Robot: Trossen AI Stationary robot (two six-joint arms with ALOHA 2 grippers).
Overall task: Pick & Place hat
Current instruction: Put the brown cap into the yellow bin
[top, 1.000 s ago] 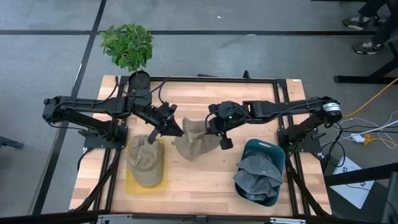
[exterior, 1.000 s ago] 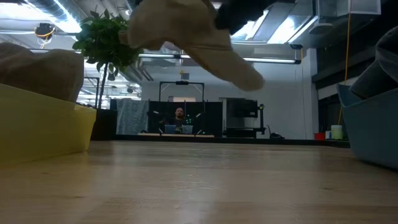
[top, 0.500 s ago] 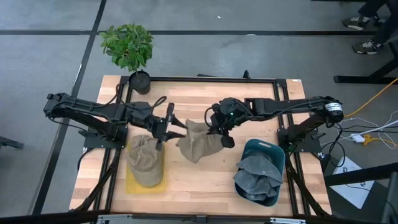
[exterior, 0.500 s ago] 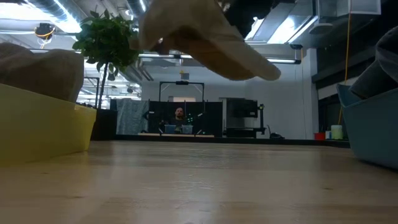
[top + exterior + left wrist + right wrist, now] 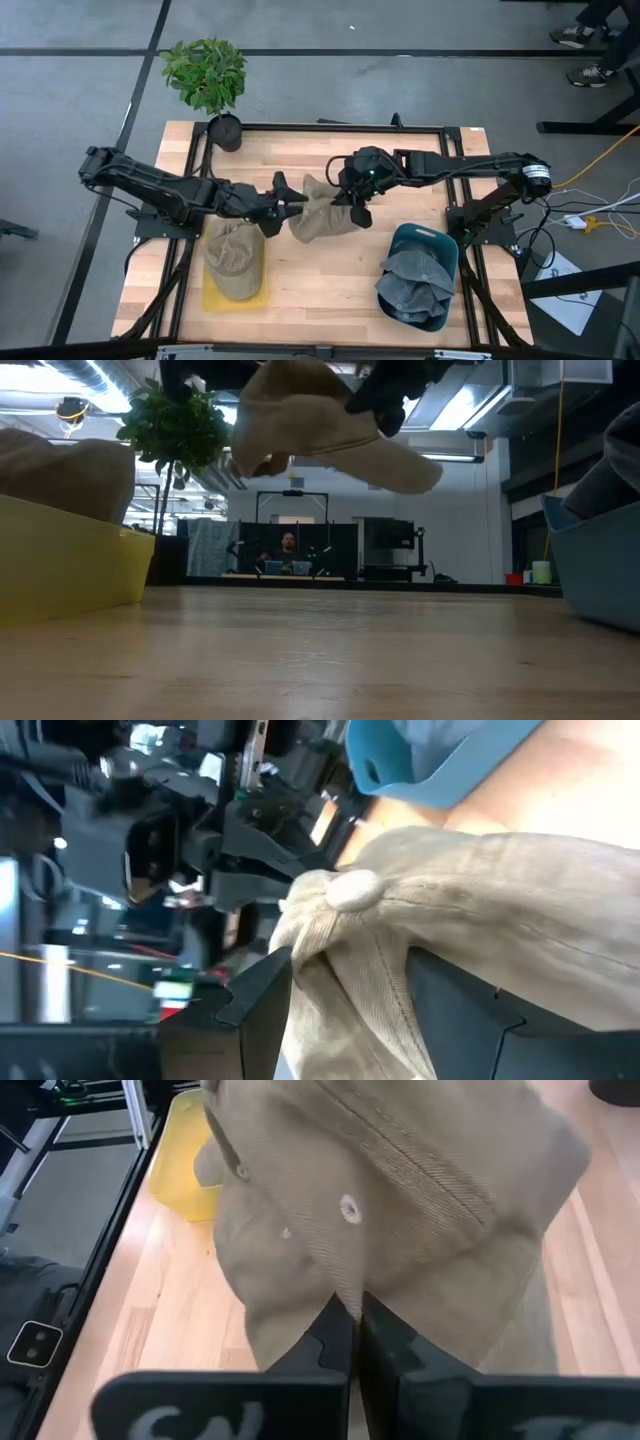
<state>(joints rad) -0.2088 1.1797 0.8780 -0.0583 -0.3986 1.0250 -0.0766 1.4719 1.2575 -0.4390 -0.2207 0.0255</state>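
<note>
Mid-handover above the wooden table (image 5: 320, 290): we hold a tan corduroy hat (image 5: 318, 215) in the air between our two arms, clear of the boards, as the low view shows it hanging well above the tabletop. Our right gripper (image 5: 357, 205) has its fingers pressed together on a fold of the hat's cloth, and from its own wrist camera the fabric drapes over the closed fingers (image 5: 345, 1342). Our left gripper (image 5: 283, 197) reaches in from the other side with its fingers (image 5: 262, 995) spread to either side of the hat's crown near the top button (image 5: 350, 890); we judge it has no firm grip yet.

One tan hat (image 5: 233, 258) already sits in the yellow tray (image 5: 212, 298) on the left side of the table, which we take as the drop-off point. One blue-grey hat remains in the blue bin (image 5: 445, 245) on the right, so the source is not empty.

By our reading, the job is partly done: one hat placed, one in transit, one waiting. What is left for this hat is the pass to the left arm, the carry over the yellow tray and the release.

A potted plant (image 5: 205, 72) stands beyond the table's far left corner.
</note>
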